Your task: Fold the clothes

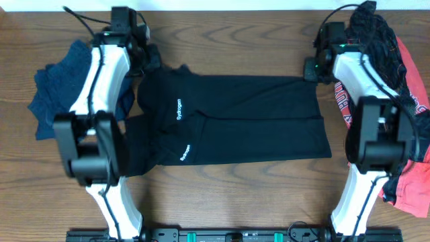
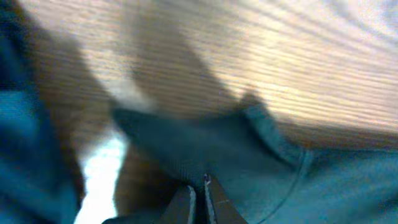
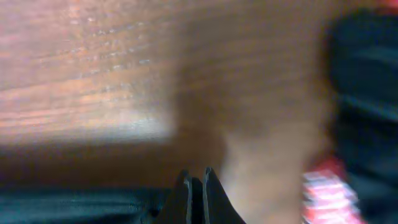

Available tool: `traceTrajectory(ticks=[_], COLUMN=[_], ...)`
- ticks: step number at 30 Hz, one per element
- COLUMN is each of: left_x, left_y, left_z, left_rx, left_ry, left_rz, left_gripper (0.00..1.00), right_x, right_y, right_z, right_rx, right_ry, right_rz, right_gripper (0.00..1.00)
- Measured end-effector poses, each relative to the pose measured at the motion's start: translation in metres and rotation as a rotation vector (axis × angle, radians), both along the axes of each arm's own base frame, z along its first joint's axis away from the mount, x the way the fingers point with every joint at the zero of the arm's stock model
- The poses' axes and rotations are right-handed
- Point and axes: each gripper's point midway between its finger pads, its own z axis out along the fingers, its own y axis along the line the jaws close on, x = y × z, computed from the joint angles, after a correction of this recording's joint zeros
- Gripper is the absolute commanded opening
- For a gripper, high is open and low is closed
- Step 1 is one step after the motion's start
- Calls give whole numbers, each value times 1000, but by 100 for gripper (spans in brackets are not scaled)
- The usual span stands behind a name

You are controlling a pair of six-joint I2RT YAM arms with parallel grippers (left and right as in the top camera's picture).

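On the far left lies a crumpled dark-blue cloth heap, waiting its turn. Just right of it, my left gripper is clenched on the far-left corner of the black jersey garment with white lettering. My wrist view shows the fabric bunching up to meet my fingertips. The garment is spread flat across the middle of the brown wooden table, long side running left to right, lettering toward the left. At its far-right corner my right gripper is pinched tight too, with black cloth at its tips (blurred, so I judge rather than see that the hem is caught). Beyond that, at the right edge, sits a red-and-black pile of clothes.

I take this as the start of the first fold, both far corners in hand. Next I would need to lift both together, keep the edge taut between them, and carry it toward the near edge evenly.
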Motion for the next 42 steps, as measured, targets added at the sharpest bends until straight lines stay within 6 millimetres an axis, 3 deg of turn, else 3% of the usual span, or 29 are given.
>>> traceTrajectory(ticks=[3, 8, 14, 22, 31, 38, 42], left_x=[-18, -50, -90, -141, -169, -185, -205], left_y=[-1, -1, -1, 4, 11, 12, 12], left_z=[18, 16, 8, 9, 12, -15, -34], left_rx=[-3, -3, -4, 14, 59, 64, 63], left_ry=[21, 140, 307, 513, 619, 677, 746], left_rz=[-2, -1, 0, 5, 0, -12, -20], left_gripper=[6, 6, 6, 6, 6, 6, 6], right_x=[-16, -51, -93, -123, -153, -161, -166], right_y=[-8, -14, -18, -17, -15, -15, -11], right_z=[35, 66, 63, 60, 61, 57, 52], right_rx=[-10, -16, -20, -18, -15, -15, -20], right_ry=[-3, 52, 213, 337, 459, 490, 513], right_rz=[-26, -45, -55, -49, -46, -38, -8], right_gripper=[1, 1, 1, 1, 1, 1, 1])
